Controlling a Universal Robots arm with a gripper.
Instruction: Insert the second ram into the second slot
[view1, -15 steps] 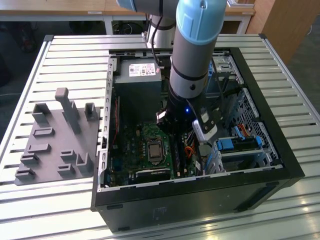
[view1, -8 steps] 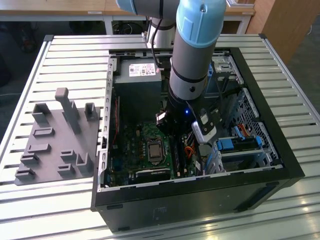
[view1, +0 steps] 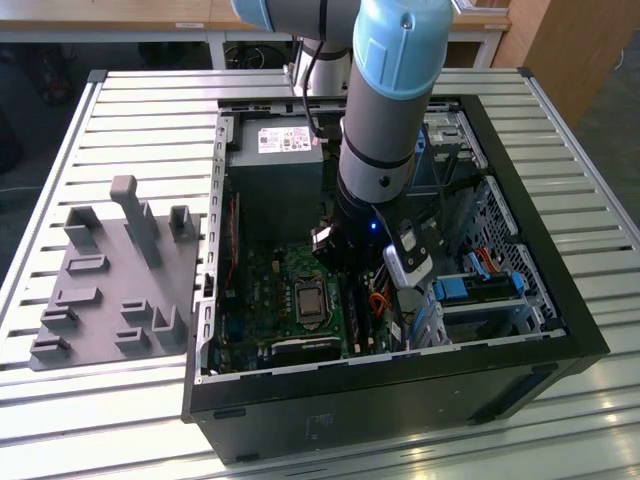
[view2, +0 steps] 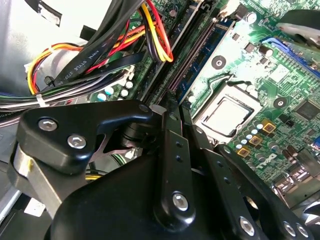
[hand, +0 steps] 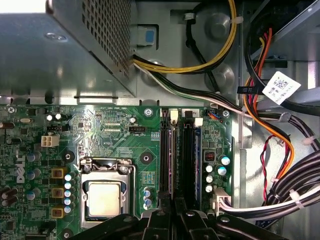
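Bright daylight glares off the slatted table (view1: 120, 110); case interior shadowed

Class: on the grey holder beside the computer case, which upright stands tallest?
The slim post near the middle of the grey holder; the other uprights are short blocks, well below its top.

White label (view1: 283, 138) w/ dark print sits on top of the power supply (view1: 272, 180), near the case's far edge in the exterior view; print too small to make out. White tag (hand: 280, 86) w/ barcode-type marks hangs on the cables in the first wrist view. White lettering runs along a black cable (view2: 95, 59) in the second wrist view. Motherboard (hand: 125, 135) carries tiny white silk-screen marks & a white logo (hand: 20, 167) at its edge.
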